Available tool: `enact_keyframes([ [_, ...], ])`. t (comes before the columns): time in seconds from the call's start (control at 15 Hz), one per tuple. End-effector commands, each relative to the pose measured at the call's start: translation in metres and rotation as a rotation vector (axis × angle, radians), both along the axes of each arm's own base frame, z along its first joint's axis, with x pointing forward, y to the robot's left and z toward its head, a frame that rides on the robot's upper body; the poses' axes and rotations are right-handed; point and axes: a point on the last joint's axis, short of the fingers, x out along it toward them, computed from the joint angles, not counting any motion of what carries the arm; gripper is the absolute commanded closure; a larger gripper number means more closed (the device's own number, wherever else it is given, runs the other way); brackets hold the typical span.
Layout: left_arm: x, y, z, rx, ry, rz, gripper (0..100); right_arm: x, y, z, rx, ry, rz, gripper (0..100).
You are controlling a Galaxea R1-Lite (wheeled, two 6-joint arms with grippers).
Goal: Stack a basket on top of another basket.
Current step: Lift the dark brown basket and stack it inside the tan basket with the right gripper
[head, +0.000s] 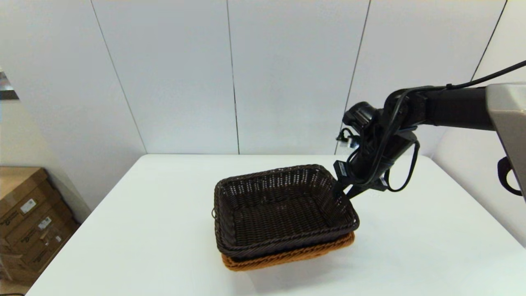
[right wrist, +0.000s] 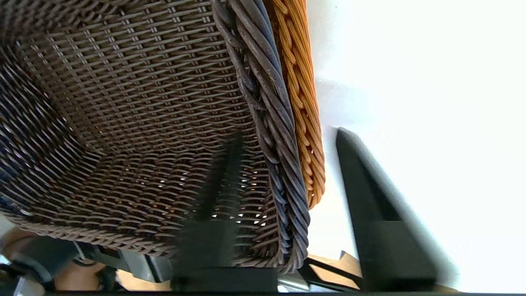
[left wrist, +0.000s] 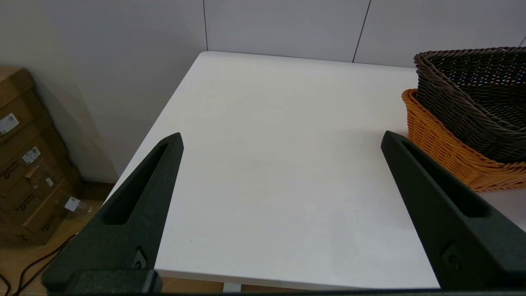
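Note:
The dark brown basket (head: 283, 209) sits nested in the orange-tan basket (head: 287, 257) at the middle of the table, and only the orange rim shows along its near and right sides. My right gripper (head: 343, 190) is at the middle of the dark basket's right side. In the right wrist view this gripper (right wrist: 288, 135) is open and straddles both rims. One finger is inside the dark basket (right wrist: 144, 102) and the other is outside the orange basket (right wrist: 300, 82). My left gripper (left wrist: 281, 135) is held level, open and empty, at the table's near edge, left of the stacked baskets (left wrist: 472, 94).
The white table (head: 144, 226) ends at a panelled wall behind. Cardboard boxes (head: 28, 213) stand on the floor beyond the table's left edge, and the left wrist view shows them too (left wrist: 24, 164).

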Motion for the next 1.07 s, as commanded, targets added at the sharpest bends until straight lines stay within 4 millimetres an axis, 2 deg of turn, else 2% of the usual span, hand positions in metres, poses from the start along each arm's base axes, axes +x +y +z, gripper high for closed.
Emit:
enact_keyframes([
  [0.07, 0.0000, 0.0000, 0.0000, -0.001, 0.000, 0.001, 0, 0.0000, -0.0026, -0.0002, -0.020, 0.003, -0.023, 100],
  [0.47, 0.0000, 0.0000, 0.0000, -0.001, 0.000, 0.001, 0, -0.0026, -0.0034, 0.0063, -0.022, -0.001, -0.101, 100],
  [1.0, 0.0000, 0.0000, 0.0000, -0.001, 0.000, 0.001, 0, -0.0044, 0.0003, 0.0084, -0.029, -0.012, -0.085, 100],
  [1.07, 0.0000, 0.0000, 0.0000, -0.001, 0.000, 0.001, 0, -0.0044, 0.0009, 0.0078, -0.030, -0.011, -0.084, 0],
])
